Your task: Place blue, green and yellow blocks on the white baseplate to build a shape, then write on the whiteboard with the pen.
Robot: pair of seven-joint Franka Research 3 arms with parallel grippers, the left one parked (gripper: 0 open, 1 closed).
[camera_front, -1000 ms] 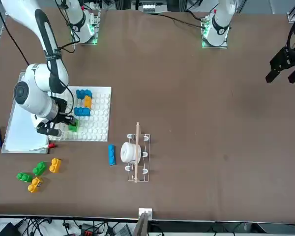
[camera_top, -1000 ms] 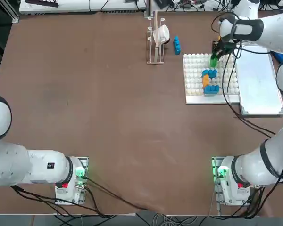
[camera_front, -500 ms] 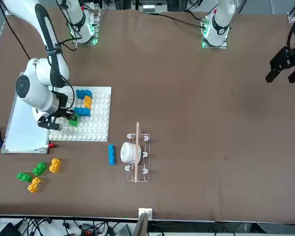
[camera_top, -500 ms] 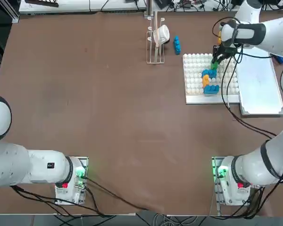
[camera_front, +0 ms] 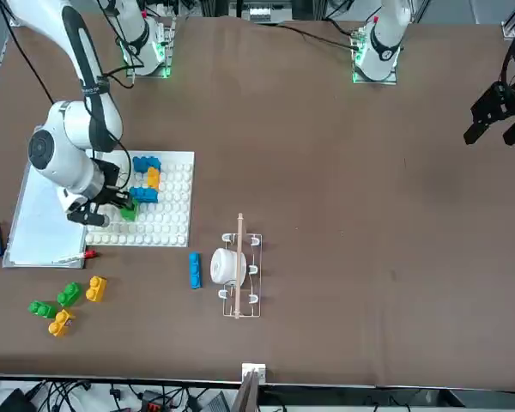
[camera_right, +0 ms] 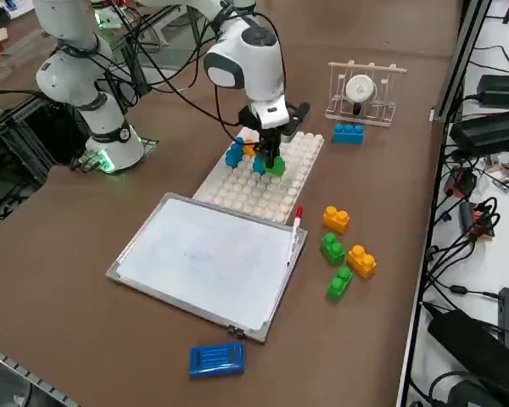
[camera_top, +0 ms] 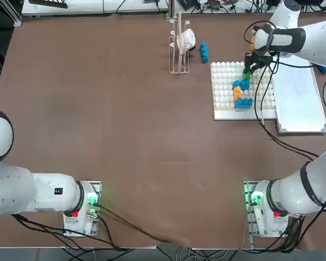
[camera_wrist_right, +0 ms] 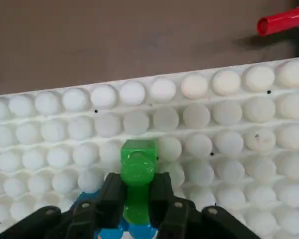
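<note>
Right gripper [camera_wrist_right: 137, 199] clamps a green block [camera_wrist_right: 137, 172] over the white baseplate [camera_top: 223, 87] beside blue and yellow blocks [camera_top: 239, 92] already seated; spare blocks [camera_front: 67, 300] remain loose, pen [camera_right: 294, 227] and whiteboard [camera_right: 208, 259] untouched.

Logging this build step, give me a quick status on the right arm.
Right gripper shut on green block, over white baseplate beside blue blocks. Nothing in the way.

blocks [camera_top: 240, 92] on baseplate [camera_top: 223, 92], whiteboard [camera_top: 299, 100] beside
</note>
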